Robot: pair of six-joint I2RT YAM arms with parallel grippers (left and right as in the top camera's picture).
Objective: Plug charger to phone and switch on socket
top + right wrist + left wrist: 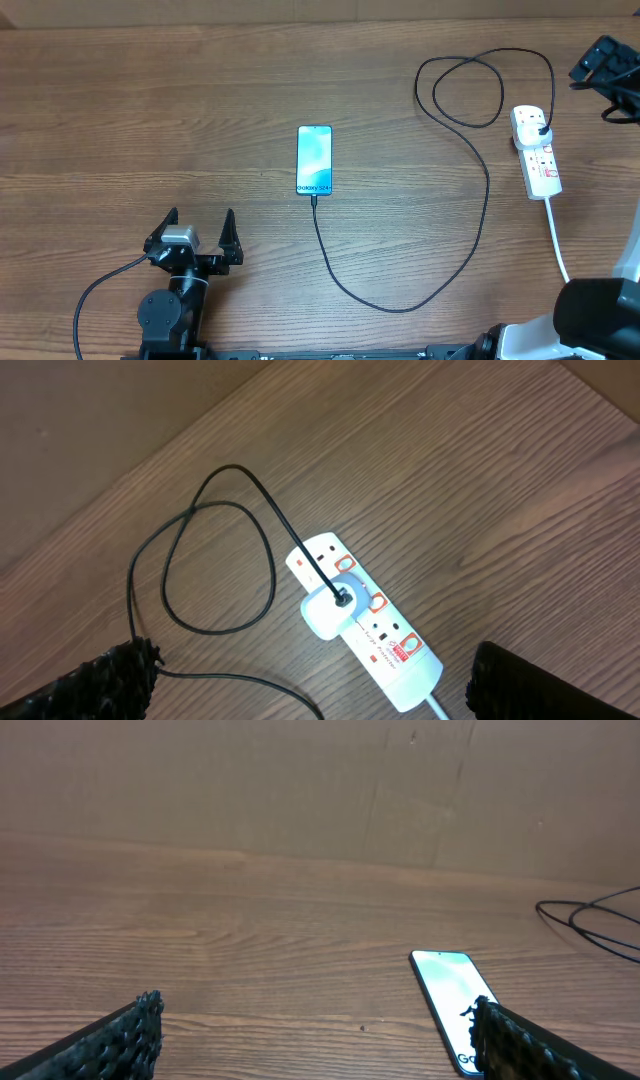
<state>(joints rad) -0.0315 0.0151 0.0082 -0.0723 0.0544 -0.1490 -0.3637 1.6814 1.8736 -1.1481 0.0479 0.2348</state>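
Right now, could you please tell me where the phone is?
In the overhead view the phone lies flat near the middle of the table, ahead and right of the left gripper, the charger cable meeting its near end.

phone [313, 160] flat, charger [488, 190] looped, in socket [538, 155]

A wooden table [200, 110] with brown grain running side to side spreads beneath and ahead of the left claw [200, 214], and the same streaked surface lies below the right claw [310, 660]. Straight ahead of the left claw, where the table ends, a plain brown wall [300, 790] rises, dull and flat, with faint upright creases a little to that claw's right. The wall also shows ahead and to the left of the right claw, meeting the table along a straight slanting line.
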